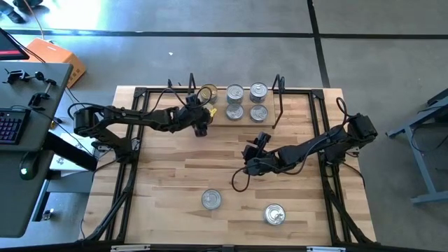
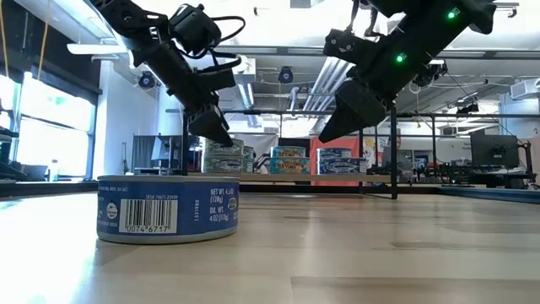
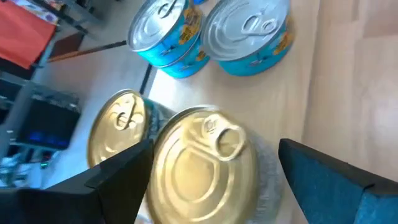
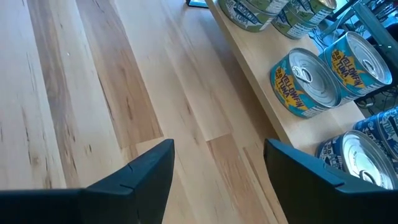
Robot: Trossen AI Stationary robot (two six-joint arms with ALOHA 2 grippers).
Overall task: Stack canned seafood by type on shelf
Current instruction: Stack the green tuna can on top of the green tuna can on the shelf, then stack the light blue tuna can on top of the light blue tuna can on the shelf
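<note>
The shelf (image 4: 256, 70) stands along the table's far edge. Several silver-lidded tins (image 1: 246, 102) stand on it in two rows, teal-labelled ones (image 3: 211, 31) among them. At its left end are two gold-lidded tins. My left gripper (image 3: 214, 180) is open, a finger on either side of the nearer gold tin (image 3: 202, 171). Whether a finger touches that tin I cannot tell. The other gold tin (image 3: 117, 127) stands just beyond it. My right gripper (image 4: 217, 177) hangs open over bare wood short of the shelf's near edge. Two silver-lidded tins (image 1: 211, 199) (image 1: 274, 214) stand on the table near its front edge.
A black wire upright (image 1: 278, 98) rises at the shelf's right end, close to my right arm. A blue-labelled tin (image 2: 169, 209) stands right before the low camera. Bare wood lies between the shelf and the two front tins.
</note>
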